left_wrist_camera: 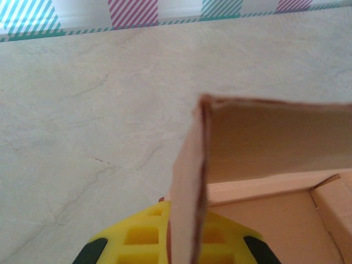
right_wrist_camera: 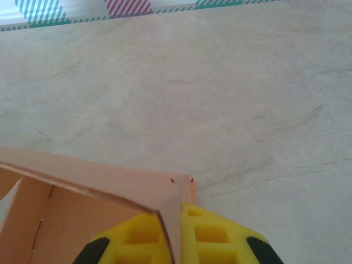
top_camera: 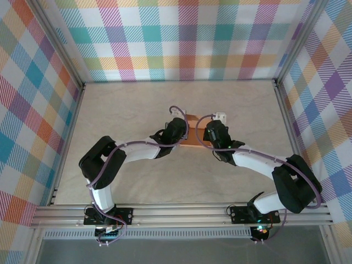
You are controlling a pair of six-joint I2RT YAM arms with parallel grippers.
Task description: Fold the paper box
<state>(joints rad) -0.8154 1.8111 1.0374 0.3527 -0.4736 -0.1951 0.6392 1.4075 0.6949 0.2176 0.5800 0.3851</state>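
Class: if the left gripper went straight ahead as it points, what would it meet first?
The box: the left gripper is shut on its upright side wall. Past that corner, likely only bare table up to the plaid wall.

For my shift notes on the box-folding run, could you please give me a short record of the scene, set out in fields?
setting: pale marble-look table enclosed by checked walls
paper box: salmon-orange cardboard, partly folded, walls raised, at mid-table between the two arms
left hand: shut on an upright wall of the paper box, close to a corner
right hand: shut on a wall of the paper box at another corner
box top: open, with the inner floor visible in both wrist views
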